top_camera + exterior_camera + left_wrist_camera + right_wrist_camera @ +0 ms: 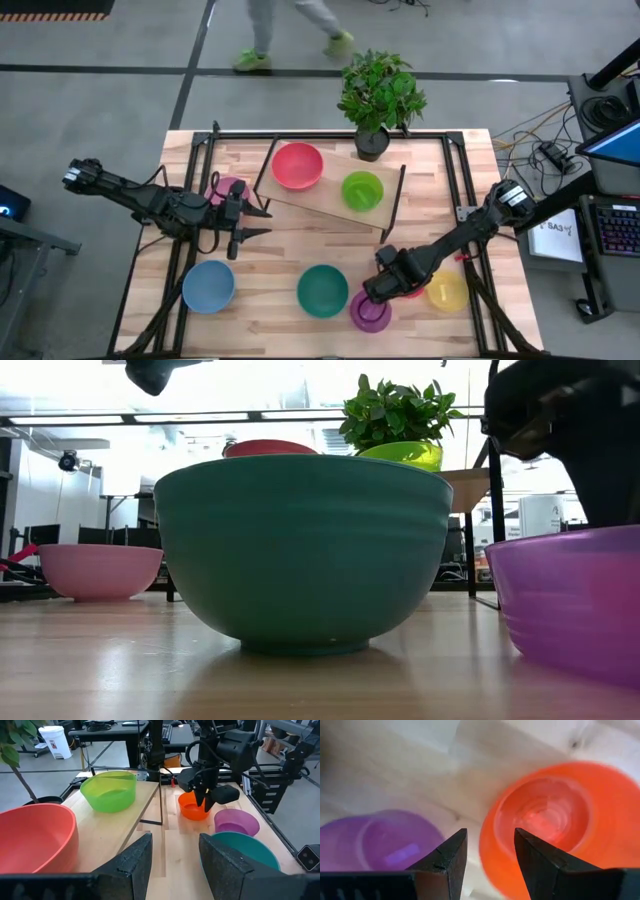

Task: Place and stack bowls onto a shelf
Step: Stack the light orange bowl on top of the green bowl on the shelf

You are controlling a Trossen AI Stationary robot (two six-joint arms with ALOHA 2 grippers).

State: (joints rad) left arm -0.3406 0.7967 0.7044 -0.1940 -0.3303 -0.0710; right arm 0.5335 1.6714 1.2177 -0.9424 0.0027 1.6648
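Orange bowl [560,820] sits mostly hidden overhead beneath right claw [487,852], fingers apart; left claw [172,857] likewise apart.

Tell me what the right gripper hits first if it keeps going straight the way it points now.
Most likely the orange bowl: the right gripper, open, straddles its near rim. The purple bowl sits just beside that line.

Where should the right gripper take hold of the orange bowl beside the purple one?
Grip the rim of the orange bowl on its side toward the purple bowl, coming from above. It sits upright with its mouth open, so one finger can likely drop inside the thin wall and one outside. The right gripper hovers open over that edge, where a narrow gap separates the two bowls.
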